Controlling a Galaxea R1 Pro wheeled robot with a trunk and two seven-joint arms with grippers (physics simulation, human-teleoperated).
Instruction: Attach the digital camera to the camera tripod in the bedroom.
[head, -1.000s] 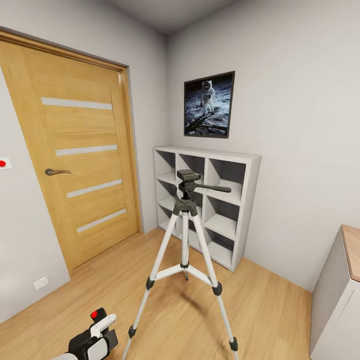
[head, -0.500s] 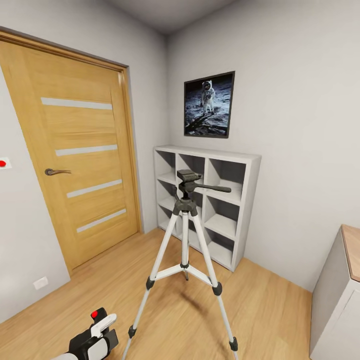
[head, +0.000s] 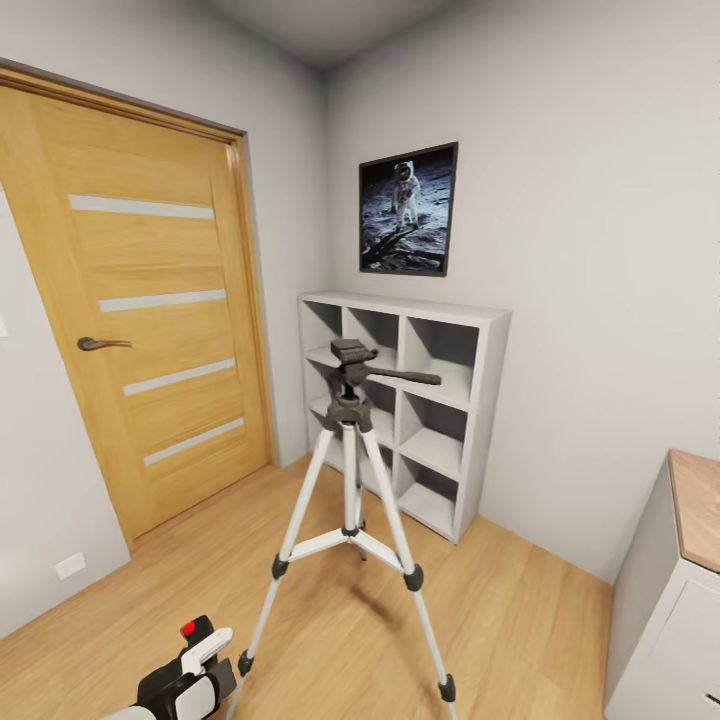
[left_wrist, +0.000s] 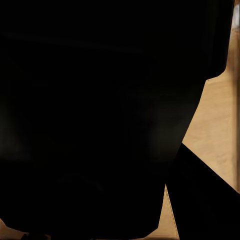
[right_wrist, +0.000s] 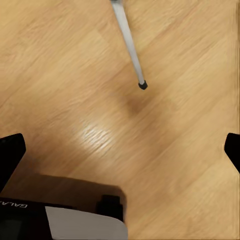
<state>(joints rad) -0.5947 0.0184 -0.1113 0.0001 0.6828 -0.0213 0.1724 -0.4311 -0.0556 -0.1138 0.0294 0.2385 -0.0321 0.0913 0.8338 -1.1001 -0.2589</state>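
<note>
The bedroom's pale grey walls meet in a corner ahead, over a light wood plank floor. On the left-hand wall stands a closed oak door with pale horizontal strips and a lever handle. A white cube shelf stands against the far wall under a framed astronaut picture. At the right edge is a white cabinet with a wooden top.

The camera tripod stands upright on the floor in front of the shelf, legs splayed, its dark head bare on top and the pan handle pointing toward the right.

At the bottom of the head view the left gripper rises from the frame's lower edge, tilted up and away from the robot, with a red mark at its tip. Whether its fingers are spread or pressed together I cannot tell. The left wrist view is nearly all a black mass close to the lens, which may be the digital camera, though I cannot confirm it; slivers of plank floor show beside it.

The right wrist view looks straight down at the floor: the right gripper has its two black fingertips far apart at opposite edges, holding nothing. Beyond them one silver tripod leg ends in a black foot resting on the planks.
</note>
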